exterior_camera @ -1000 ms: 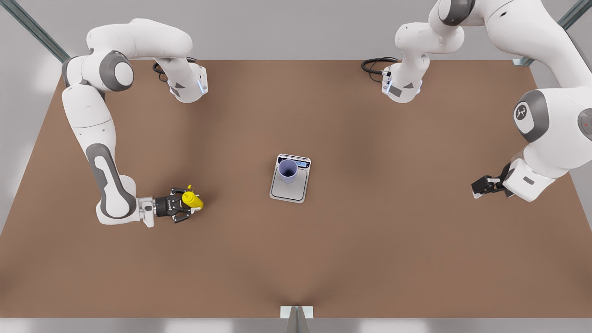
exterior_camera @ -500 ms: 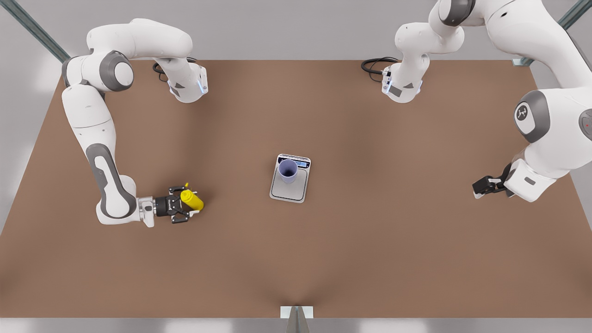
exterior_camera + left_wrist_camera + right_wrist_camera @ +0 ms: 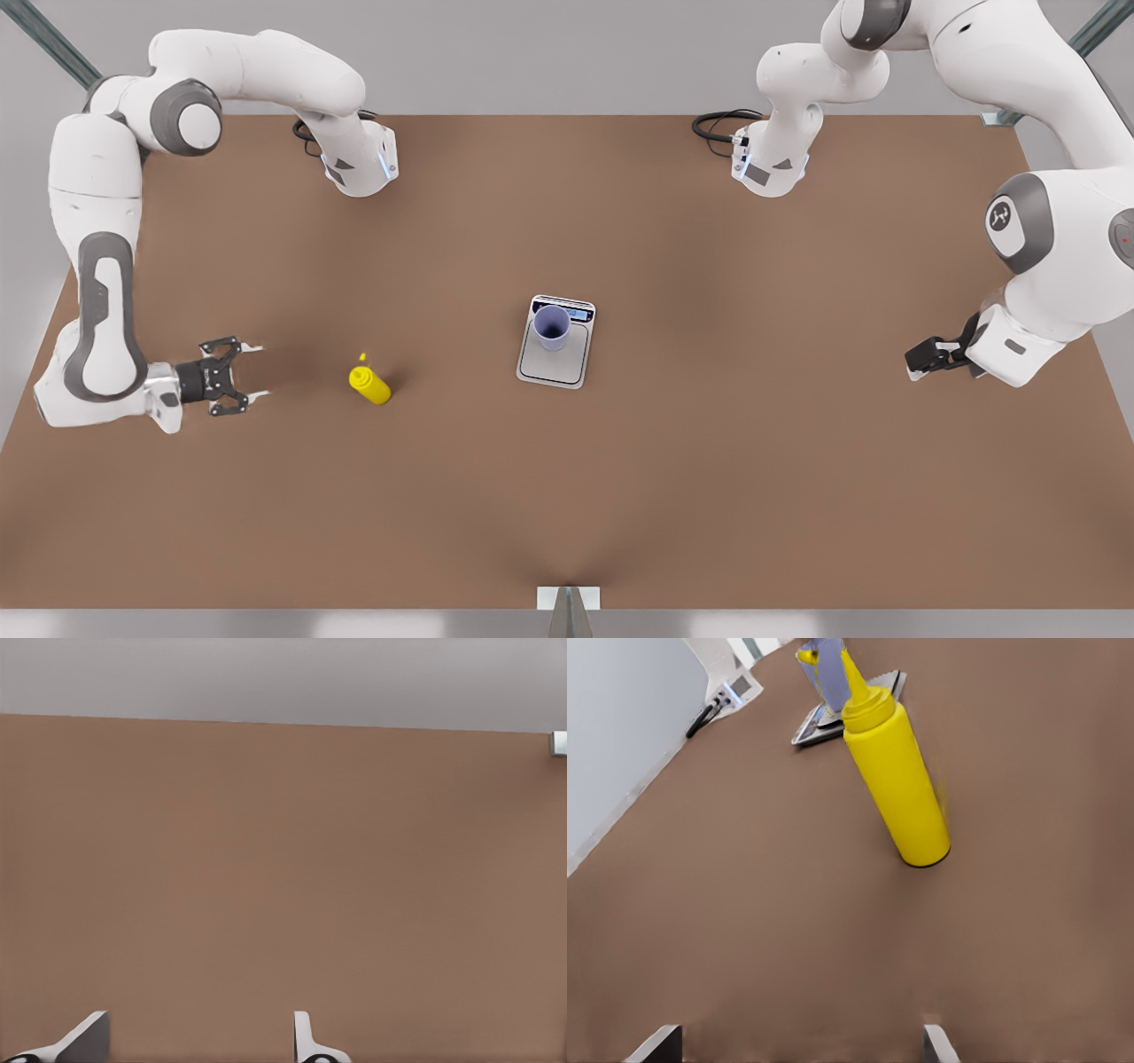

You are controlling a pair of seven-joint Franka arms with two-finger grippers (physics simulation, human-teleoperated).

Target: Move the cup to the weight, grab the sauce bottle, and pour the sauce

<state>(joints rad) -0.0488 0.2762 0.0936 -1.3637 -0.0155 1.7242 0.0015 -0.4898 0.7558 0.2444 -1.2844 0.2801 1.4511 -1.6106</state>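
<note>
The yellow sauce bottle [image 3: 370,385] stands free on the brown table, nozzle up; the right wrist view shows the bottle [image 3: 895,780] upright ahead of my fingers. My right gripper [image 3: 251,377] [image 3: 802,1041] is open, well back from the bottle toward the front view's left, holding nothing. The lavender cup [image 3: 551,326] [image 3: 822,678] stands on the far end of the silver weight [image 3: 549,365] [image 3: 808,728] at mid-table. My left gripper [image 3: 914,363] [image 3: 195,1041] waits open near the front view's right edge, over bare table.
Both arm bases [image 3: 359,164] [image 3: 769,168] stand at the table's far edge, with black cables [image 3: 713,124] beside them. A metal bracket [image 3: 568,598] sits at the near edge. Bare tabletop lies between the bottle and the weight.
My right gripper has let go of the sauce bottle and drawn back toward the front view's left. The bottle stays standing where it was. The left arm has hardly moved.
</note>
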